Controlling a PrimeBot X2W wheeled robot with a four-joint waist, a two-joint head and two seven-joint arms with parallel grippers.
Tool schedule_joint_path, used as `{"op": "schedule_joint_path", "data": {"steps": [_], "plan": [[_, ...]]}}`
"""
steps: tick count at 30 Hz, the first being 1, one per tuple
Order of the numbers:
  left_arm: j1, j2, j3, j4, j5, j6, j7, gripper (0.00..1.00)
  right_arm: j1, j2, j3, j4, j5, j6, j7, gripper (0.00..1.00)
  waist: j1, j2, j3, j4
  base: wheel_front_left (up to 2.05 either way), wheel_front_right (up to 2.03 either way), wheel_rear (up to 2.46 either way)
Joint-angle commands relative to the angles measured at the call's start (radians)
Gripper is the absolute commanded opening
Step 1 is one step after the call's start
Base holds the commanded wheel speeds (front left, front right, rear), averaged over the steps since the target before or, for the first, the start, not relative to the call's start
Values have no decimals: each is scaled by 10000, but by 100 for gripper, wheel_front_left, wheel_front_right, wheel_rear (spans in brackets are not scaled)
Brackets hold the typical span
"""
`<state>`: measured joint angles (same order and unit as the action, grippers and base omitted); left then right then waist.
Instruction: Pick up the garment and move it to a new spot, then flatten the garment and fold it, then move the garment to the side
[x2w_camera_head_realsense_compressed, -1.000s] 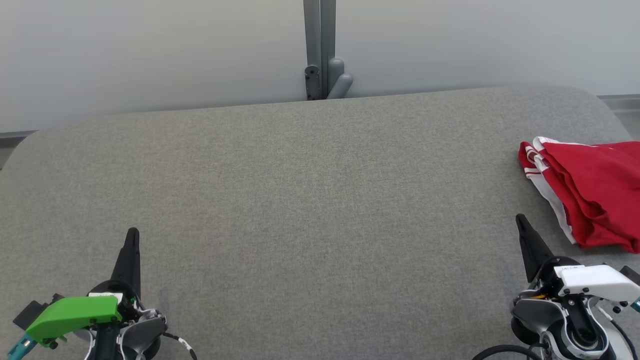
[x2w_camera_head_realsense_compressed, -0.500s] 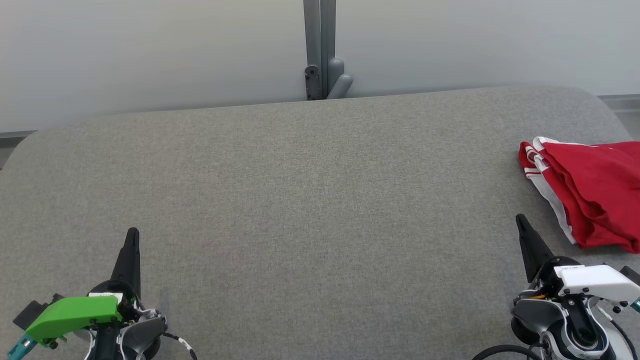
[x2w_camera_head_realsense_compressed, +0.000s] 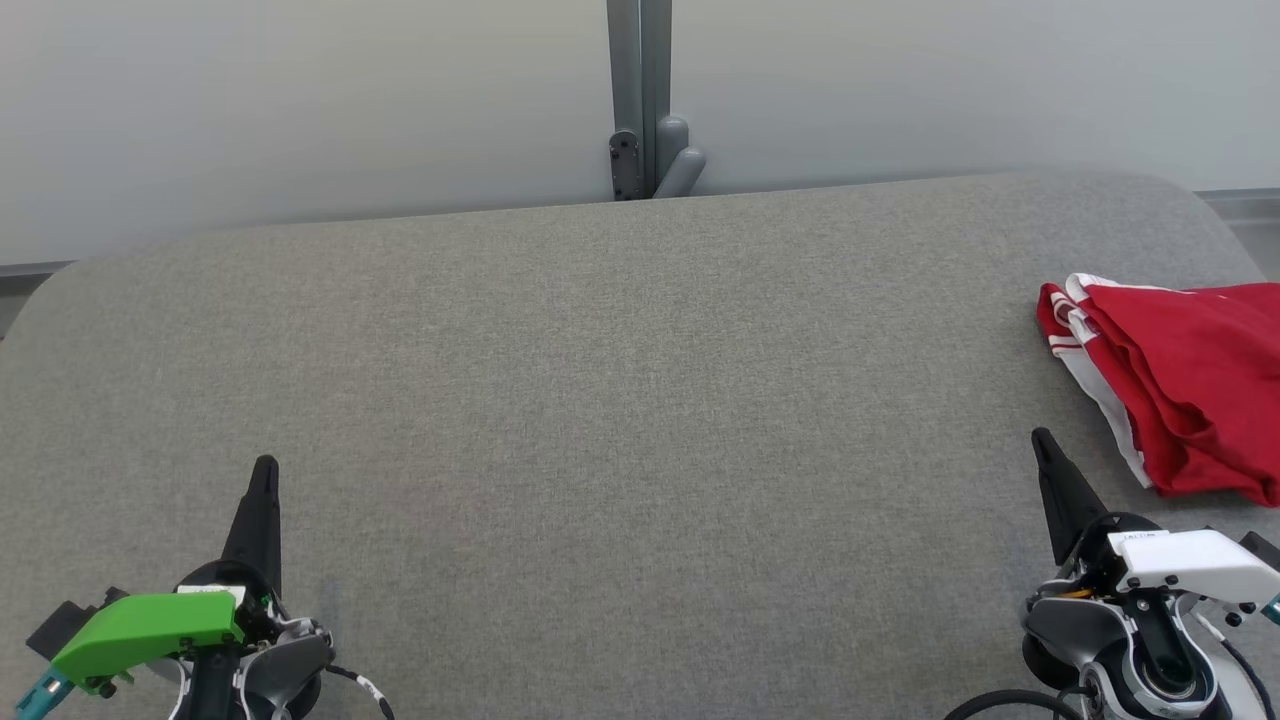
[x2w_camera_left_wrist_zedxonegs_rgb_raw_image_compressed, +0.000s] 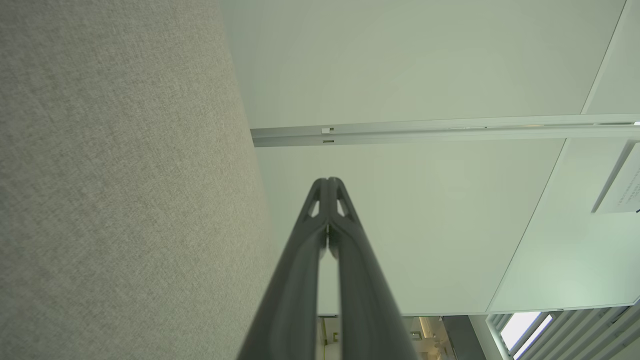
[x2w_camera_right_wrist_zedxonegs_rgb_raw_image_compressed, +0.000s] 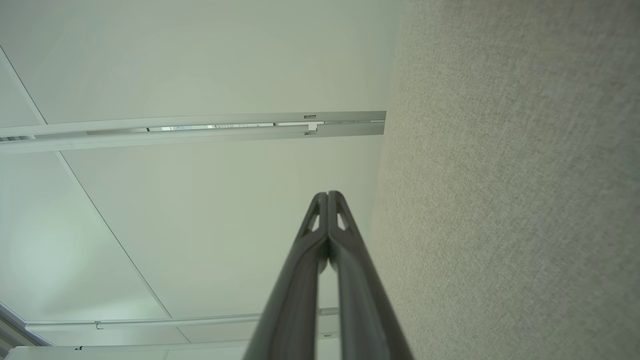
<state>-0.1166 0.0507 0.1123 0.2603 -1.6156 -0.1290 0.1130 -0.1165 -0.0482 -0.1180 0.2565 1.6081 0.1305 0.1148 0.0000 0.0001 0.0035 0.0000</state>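
Note:
A red garment with white stripes (x2w_camera_head_realsense_compressed: 1185, 385) lies folded at the right edge of the grey fabric table (x2w_camera_head_realsense_compressed: 620, 400), partly cut off by the head view's border. My right gripper (x2w_camera_head_realsense_compressed: 1045, 445) rests near the front right, just left of and below the garment, apart from it. Its fingertips (x2w_camera_right_wrist_zedxonegs_rgb_raw_image_compressed: 327, 196) meet, so it is shut with nothing held. My left gripper (x2w_camera_head_realsense_compressed: 265, 468) rests near the front left, far from the garment. Its two fingertips (x2w_camera_left_wrist_zedxonegs_rgb_raw_image_compressed: 328, 181) are also pressed together and hold nothing.
A pale wall stands behind the table, with a grey metal post and bracket (x2w_camera_head_realsense_compressed: 645, 150) at the middle of the far edge. The table's rounded corners show at the far left and far right.

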Motion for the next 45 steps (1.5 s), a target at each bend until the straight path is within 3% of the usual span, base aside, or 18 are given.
{"op": "schedule_joint_path", "data": {"steps": [1, 45], "plan": [[-136, 1, 30, -30, 89, -33, 33, 0, -95, -41, 8, 13, 61, 4, 54, 0, 0, -1, 0, 0, 0, 0, 0], [-136, 0, 32, -30, 91, -33, 36, 0, -95, -41, 8, 13, 61, 4, 54, 0, 0, -1, 0, 0, 0, 0, 0]]}}
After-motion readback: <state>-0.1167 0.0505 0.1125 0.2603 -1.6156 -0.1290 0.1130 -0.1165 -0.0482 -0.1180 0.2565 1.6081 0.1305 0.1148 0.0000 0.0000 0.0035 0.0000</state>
